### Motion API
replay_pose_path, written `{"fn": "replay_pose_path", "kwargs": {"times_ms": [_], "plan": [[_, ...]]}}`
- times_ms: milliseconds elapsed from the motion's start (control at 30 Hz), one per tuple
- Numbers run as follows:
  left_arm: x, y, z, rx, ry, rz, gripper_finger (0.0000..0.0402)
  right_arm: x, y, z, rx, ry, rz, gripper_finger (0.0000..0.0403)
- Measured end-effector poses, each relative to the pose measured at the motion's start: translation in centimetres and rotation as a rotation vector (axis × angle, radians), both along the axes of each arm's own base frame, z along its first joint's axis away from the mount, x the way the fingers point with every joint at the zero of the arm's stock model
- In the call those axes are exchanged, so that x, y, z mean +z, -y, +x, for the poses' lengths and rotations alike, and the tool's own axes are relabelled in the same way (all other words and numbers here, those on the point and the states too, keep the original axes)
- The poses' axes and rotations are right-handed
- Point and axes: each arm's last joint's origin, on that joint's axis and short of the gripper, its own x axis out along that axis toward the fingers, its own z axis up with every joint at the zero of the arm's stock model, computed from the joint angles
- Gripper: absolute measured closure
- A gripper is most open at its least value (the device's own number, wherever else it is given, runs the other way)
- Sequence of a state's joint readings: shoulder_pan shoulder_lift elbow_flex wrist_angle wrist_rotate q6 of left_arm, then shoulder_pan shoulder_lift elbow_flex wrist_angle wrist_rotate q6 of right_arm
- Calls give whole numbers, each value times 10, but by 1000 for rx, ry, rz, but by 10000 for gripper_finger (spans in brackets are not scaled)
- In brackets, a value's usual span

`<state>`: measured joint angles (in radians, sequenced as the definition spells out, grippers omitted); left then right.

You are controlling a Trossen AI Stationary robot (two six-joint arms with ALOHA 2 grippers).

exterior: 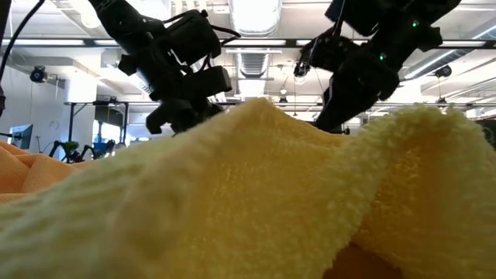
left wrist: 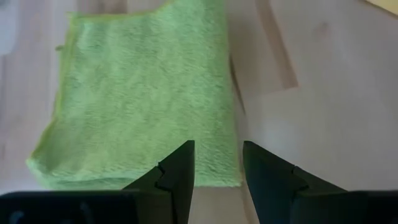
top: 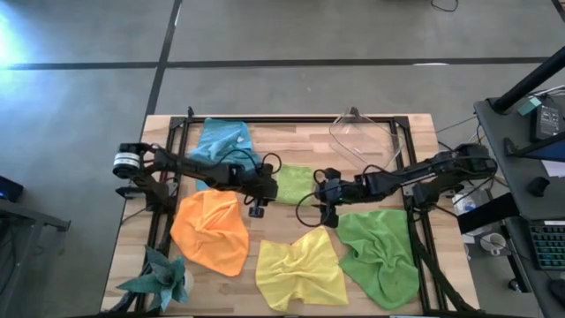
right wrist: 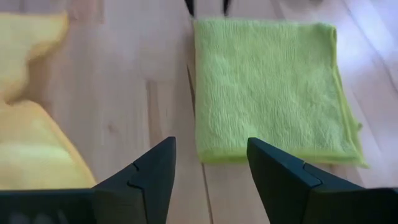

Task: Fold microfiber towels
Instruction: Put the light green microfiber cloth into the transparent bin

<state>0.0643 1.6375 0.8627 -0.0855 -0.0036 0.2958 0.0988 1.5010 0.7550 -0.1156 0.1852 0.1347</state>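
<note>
Lime towel (right wrist: 270, 87): folded flat on table (right wrist: 137, 93).
Left claw (left wrist: 217, 171): parted, empty.
Right claw (right wrist: 211, 171): released, empty.
Advice: lift clear without snagging fold.

My fingers (right wrist: 152, 180): matt dark plastic, smooth. Lime green towel (right wrist: 273, 87): fuzzy napped cloth, stitched hem. Yellow towel (exterior: 256, 194): coarse loopy pile. Table (right wrist: 124, 93): pale wood, smooth, slight sheen.

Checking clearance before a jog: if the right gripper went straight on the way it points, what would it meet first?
Probably the folded lime green towel; its near edge lies just ahead of the open right gripper.
</note>
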Motion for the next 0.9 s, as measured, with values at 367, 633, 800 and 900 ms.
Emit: {"fn": "replay_pose_path", "kwargs": {"times_ms": [367, 633, 800, 900], "plan": [[-4, 3, 2, 0, -17, 8, 281, -16, -2, 30, 38, -64, -39, 186], [-4, 6, 2, -2, -22, 22, 281, -27, -4, 52, 42, -191, -52, 186], [-4, 6, 2, 1, -17, 25, 281, -25, -1, 62, -5, -237, -110, 186], [-4, 6, 2, 1, -16, 26, 281, -26, 2, 63, -19, -282, -117, 186]]}}
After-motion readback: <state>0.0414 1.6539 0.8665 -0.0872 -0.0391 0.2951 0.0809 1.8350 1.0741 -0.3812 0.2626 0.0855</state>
